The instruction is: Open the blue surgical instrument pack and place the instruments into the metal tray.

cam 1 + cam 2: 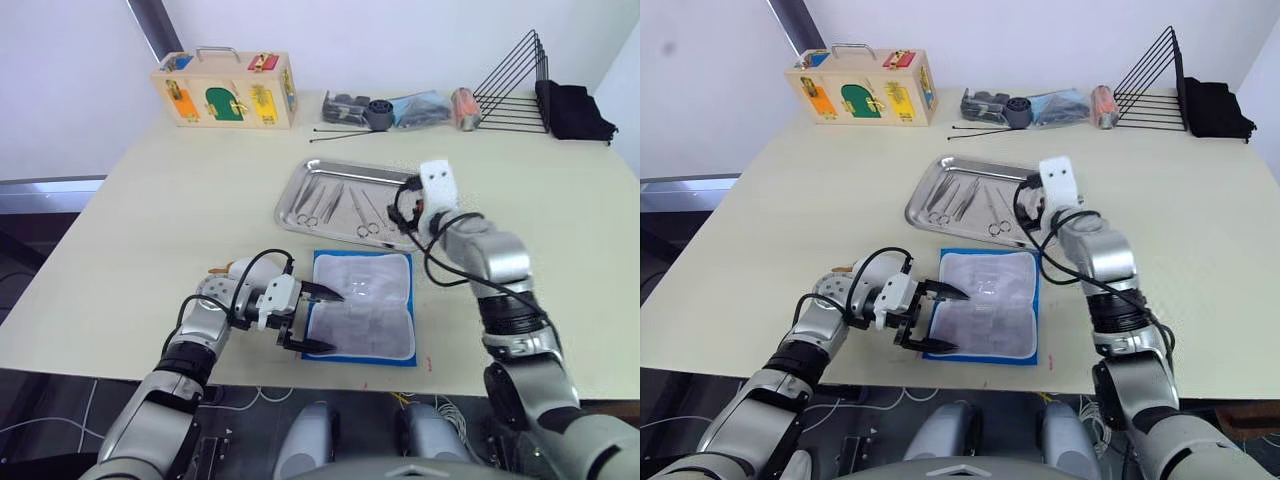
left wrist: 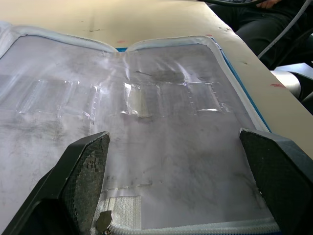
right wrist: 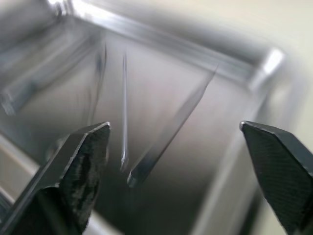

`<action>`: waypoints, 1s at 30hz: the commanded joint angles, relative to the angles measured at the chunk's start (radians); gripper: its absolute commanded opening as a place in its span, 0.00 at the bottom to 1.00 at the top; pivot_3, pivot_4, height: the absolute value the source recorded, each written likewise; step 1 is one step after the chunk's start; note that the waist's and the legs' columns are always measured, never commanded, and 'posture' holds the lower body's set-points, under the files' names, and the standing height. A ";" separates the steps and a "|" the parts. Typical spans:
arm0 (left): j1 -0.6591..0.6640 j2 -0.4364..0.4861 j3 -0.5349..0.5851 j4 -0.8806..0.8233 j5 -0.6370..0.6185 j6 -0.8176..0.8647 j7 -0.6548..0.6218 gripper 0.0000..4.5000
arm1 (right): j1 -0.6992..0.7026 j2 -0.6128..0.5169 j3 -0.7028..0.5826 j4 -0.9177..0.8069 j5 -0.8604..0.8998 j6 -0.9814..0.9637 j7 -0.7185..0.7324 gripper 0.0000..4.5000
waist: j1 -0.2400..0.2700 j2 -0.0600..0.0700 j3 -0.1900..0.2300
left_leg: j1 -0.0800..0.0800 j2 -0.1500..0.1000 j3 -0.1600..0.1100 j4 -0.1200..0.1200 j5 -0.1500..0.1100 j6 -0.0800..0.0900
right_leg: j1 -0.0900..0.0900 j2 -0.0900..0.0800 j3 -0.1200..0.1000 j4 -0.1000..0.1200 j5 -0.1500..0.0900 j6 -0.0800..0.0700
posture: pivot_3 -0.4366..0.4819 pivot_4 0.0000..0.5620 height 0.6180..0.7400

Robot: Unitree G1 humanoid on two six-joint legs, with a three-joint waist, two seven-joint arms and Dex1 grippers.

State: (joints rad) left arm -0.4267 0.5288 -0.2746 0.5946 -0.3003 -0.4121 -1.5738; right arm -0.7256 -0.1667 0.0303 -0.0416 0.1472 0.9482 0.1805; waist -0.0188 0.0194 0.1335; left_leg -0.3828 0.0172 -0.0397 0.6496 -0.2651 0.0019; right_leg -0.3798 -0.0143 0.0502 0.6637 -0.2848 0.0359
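Our left hand (image 1: 318,320) gapes wide, empty, over the opened blue surgical instrument pack (image 1: 362,306); our right hand (image 3: 171,161) hangs wide open above the instruments (image 1: 340,204) in the metal tray (image 1: 300,178).

Flat blue fabric instrument pack (image 1: 362,306) lying open just before shallow steel tray (image 1: 300,195) (thin metal instruments (image 1: 340,203) inside), wire rack (image 1: 515,85) far behind-right.

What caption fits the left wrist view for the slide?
Open left gripper over the opened pack, its clear sleeves looking empty.
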 commanded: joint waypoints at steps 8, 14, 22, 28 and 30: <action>0.040 0.000 -0.026 0.013 0.061 0.038 -0.012 1.00 | 0.195 -0.160 -0.059 -0.235 0.147 -0.200 0.292 0.99 | 0.003 -0.003 0.002 | -0.001 0.000 0.001 0.000 0.000 0.000 | 0.000 0.000 0.000 -0.001 -0.001 0.001 | 0.48 0.27 1.00; 0.041 -0.004 -0.008 -0.024 0.041 0.057 -0.013 1.00 | 0.398 -0.234 -0.095 -0.256 0.194 -0.415 0.447 0.99 | 0.000 -0.010 0.008 | 0.000 0.000 0.001 -0.001 -0.001 0.002 | 0.000 0.000 0.000 -0.001 -0.002 0.004 | 0.48 0.27 1.00; 0.039 -0.001 0.048 -0.119 -0.017 0.127 -0.007 1.00 | 0.582 -0.316 -0.163 -0.247 0.291 -0.601 0.662 0.99 | 0.003 -0.017 0.016 | -0.001 0.000 0.001 0.000 -0.001 0.002 | 0.000 -0.001 0.000 -0.002 -0.002 0.003 | 0.48 0.27 1.00; 0.047 0.017 0.131 -0.302 -0.133 0.296 0.033 1.00 | 0.639 -0.374 -0.203 -0.241 0.360 -0.643 0.758 0.99 | 0.002 -0.027 0.035 | -0.003 0.001 0.000 0.000 -0.001 0.002 | -0.001 -0.001 -0.001 -0.001 -0.001 0.001 | 0.48 0.27 1.00; 0.055 0.032 0.166 -0.372 -0.175 0.372 0.065 1.00 | 0.647 -0.379 -0.212 -0.240 0.374 -0.653 0.767 0.99 | 0.001 -0.027 0.036 | -0.008 0.002 -0.002 0.001 -0.001 0.001 | -0.006 -0.001 -0.002 -0.001 0.000 0.001 | 0.48 0.27 1.00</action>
State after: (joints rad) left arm -0.3769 0.5414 -0.1520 0.2864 -0.4282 -0.0853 -1.5278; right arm -0.0832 -0.5351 -0.1496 -0.2595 0.4945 0.3209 0.9341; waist -0.0177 -0.0080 0.1691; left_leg -0.3948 0.0190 -0.0417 0.6512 -0.2660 0.0033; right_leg -0.3894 -0.0152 0.0480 0.6631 -0.2850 0.0365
